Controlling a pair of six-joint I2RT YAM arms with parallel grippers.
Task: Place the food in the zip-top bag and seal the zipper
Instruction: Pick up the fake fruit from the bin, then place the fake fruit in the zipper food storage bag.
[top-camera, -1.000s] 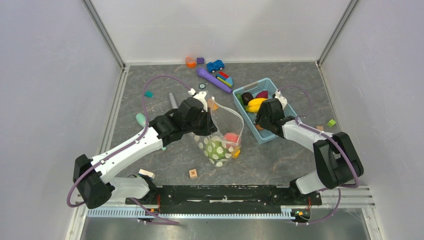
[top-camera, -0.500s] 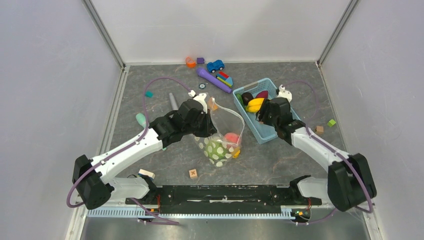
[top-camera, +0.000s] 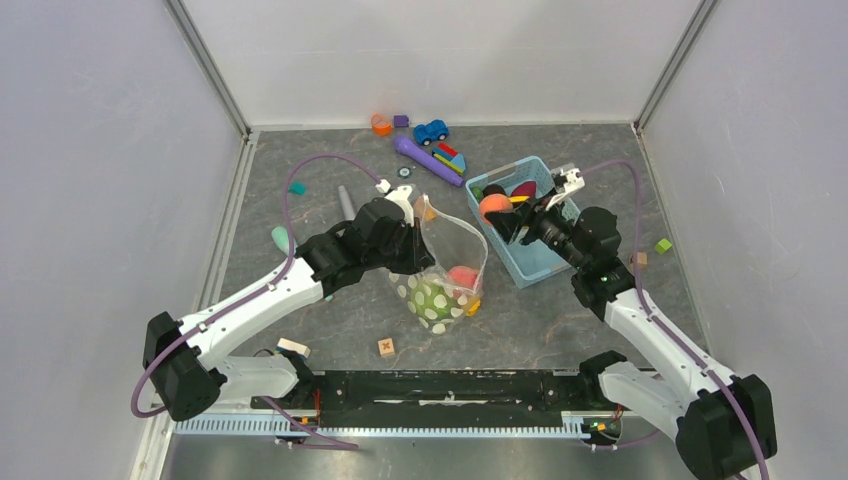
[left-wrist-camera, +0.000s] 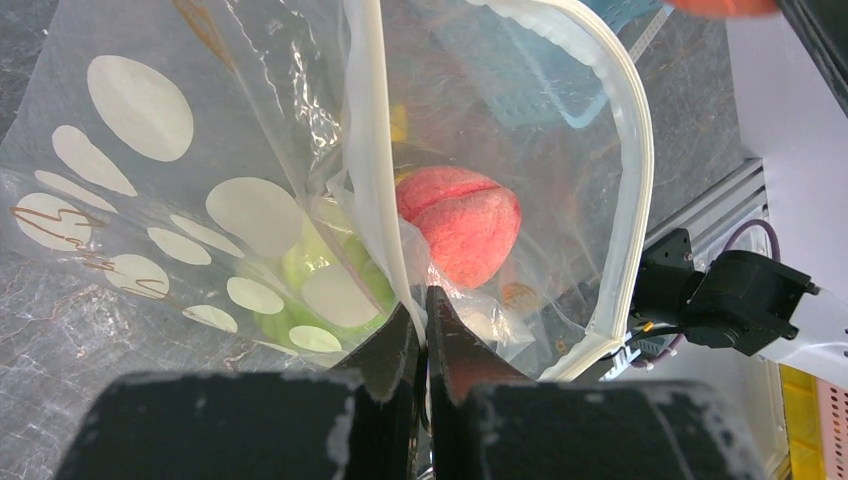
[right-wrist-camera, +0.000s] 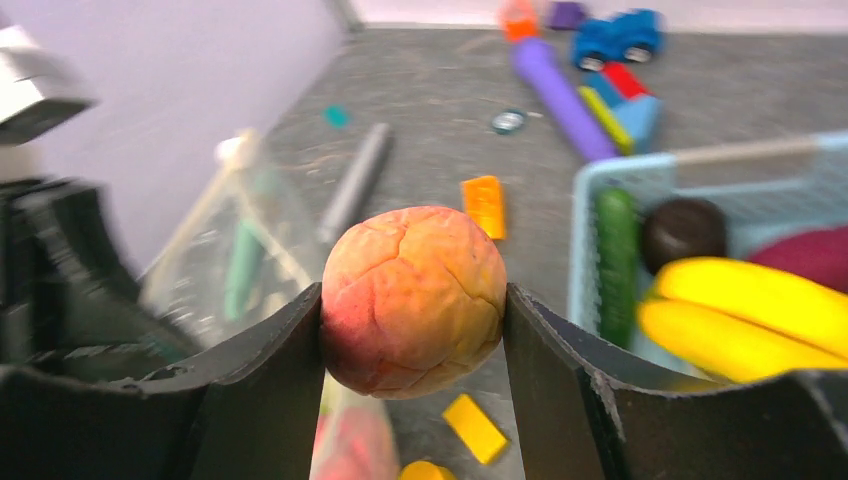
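Observation:
The clear polka-dot zip-top bag (top-camera: 447, 262) stands open in mid-table with a pink-red peach (top-camera: 461, 276) and a green cabbage (top-camera: 430, 297) inside. My left gripper (top-camera: 418, 240) is shut on its near mouth edge, pinching the whitish zipper strip (left-wrist-camera: 375, 170) between its fingertips (left-wrist-camera: 422, 315); the peach (left-wrist-camera: 460, 225) shows through the plastic. My right gripper (top-camera: 500, 212) is shut on an orange-pink peach (top-camera: 493, 206), held in the air over the left edge of the basket. The right wrist view shows that peach (right-wrist-camera: 415, 300) clamped between both fingers.
The light blue basket (top-camera: 545, 262) at right holds a yellow banana bunch (right-wrist-camera: 740, 310), a dark round piece (right-wrist-camera: 683, 232), a purple piece (right-wrist-camera: 810, 255) and a green piece (right-wrist-camera: 620, 265). A blue toy car (top-camera: 431, 131), a purple stick (top-camera: 428, 160) and scattered blocks lie behind.
My right gripper has lifted out of the basket with the orange-pink peach and swung left toward the bag. My left gripper and the bag have stayed still.

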